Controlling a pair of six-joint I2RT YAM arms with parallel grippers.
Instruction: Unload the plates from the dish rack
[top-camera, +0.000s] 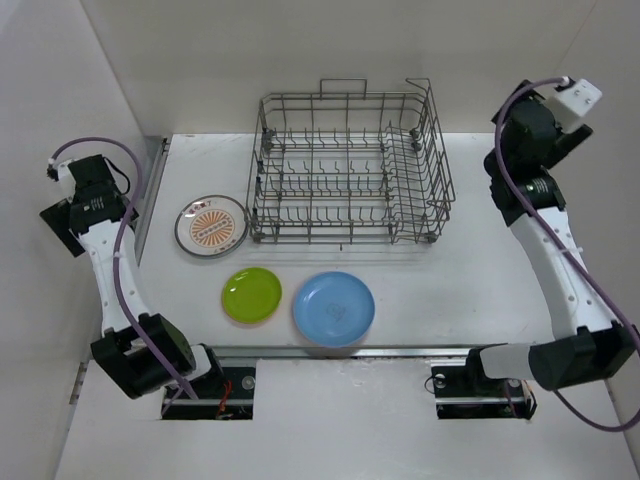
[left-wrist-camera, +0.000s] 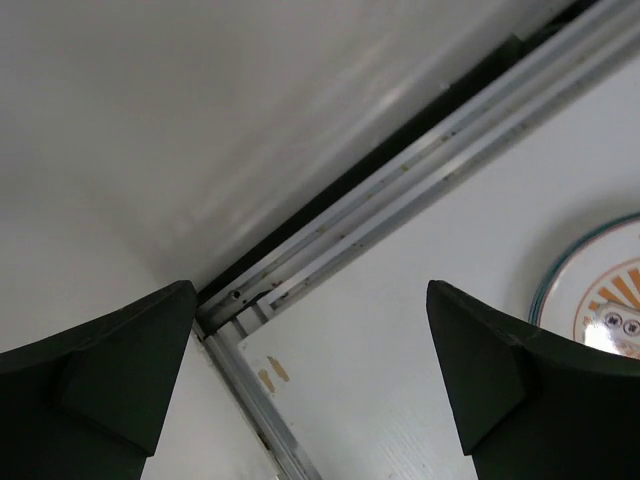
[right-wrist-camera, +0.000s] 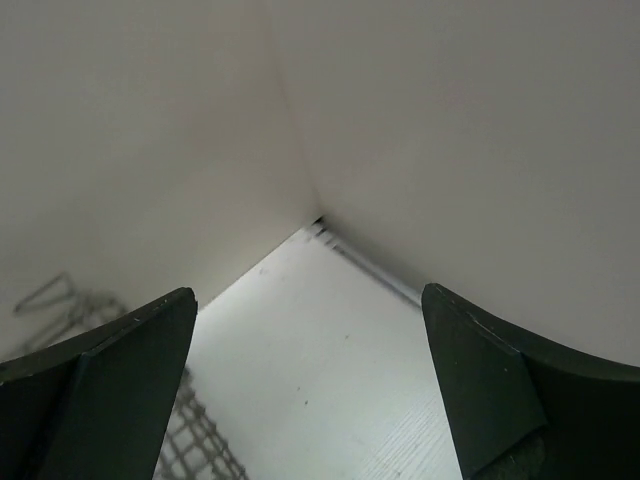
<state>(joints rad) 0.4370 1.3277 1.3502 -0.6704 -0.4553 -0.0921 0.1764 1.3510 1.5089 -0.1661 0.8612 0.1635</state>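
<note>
Tall grey wire dish rack stands at table's 12 o'clock, white round sunburst-patterned plate flat at rack's 8 o'clock, lime green round plate at 7, blue round plate at 6, white tabletop bare from 3 to 5 o'clock

The top external camera is looking steeply down from above and behind the arm bases, framing the whole table, the dish rack and the sunburst plate. The left wrist camera is sitting low and close, facing the table's left rail and sharing the sunburst plate. The right wrist camera is facing the far right corner, sharing the dish rack.
</note>
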